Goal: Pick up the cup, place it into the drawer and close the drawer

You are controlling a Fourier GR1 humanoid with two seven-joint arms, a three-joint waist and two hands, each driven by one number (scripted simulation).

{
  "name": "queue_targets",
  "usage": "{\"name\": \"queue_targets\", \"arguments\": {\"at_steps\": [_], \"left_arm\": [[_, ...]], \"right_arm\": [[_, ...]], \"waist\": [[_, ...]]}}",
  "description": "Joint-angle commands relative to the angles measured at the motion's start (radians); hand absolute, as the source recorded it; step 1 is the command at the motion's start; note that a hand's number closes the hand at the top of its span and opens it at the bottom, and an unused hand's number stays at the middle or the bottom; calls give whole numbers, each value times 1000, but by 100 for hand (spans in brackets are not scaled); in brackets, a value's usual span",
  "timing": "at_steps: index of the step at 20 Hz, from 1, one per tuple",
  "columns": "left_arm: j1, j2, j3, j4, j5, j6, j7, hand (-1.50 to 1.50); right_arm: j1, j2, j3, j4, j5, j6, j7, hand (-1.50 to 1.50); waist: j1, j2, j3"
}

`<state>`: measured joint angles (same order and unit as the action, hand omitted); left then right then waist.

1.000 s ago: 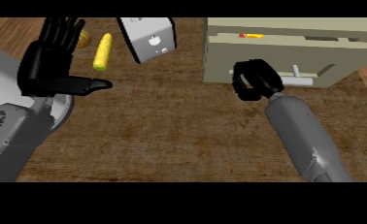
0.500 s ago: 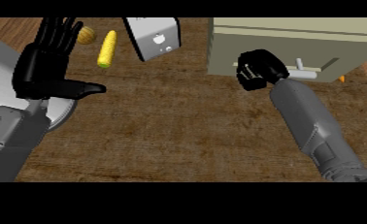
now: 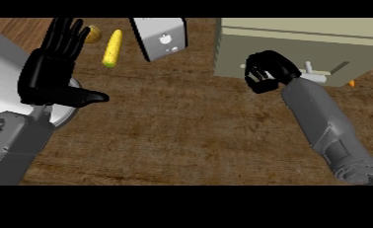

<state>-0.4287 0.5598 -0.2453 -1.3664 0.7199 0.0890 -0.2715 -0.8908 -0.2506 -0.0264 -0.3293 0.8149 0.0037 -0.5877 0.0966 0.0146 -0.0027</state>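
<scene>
Black right hand is curled against the drawer front; whether it encloses the cup is unclear. Cup location not visible. Left hand rests spread. Cups are likely light, rigid; grasp by the wall.

Brown wood-grain counter carries yellow corn cob, grey box (tilted), beige drawer unit.

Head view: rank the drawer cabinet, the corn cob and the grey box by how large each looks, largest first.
1. Drawer cabinet, though the picture's edge cuts it off.
2. Grey box.
3. Corn cob.
All three sit at the far side of the counter, so nearness to the camera hardly skews the order.
</scene>
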Motion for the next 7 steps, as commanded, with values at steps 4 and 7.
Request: {"name": "queue_targets", "arguments": {"at_steps": [4,7], "left_arm": [[13,-11,-7,11,-9,-27,-20,-150],[38,-30,-17,18,-18,-29,-45,-150]], "right_arm": [[-93,-102,-92,57,-43,-47,76,150],[-89,-96,-92,66,-43,-46,60,150]], "waist": [[26,41,7],[31,41,6]]}}
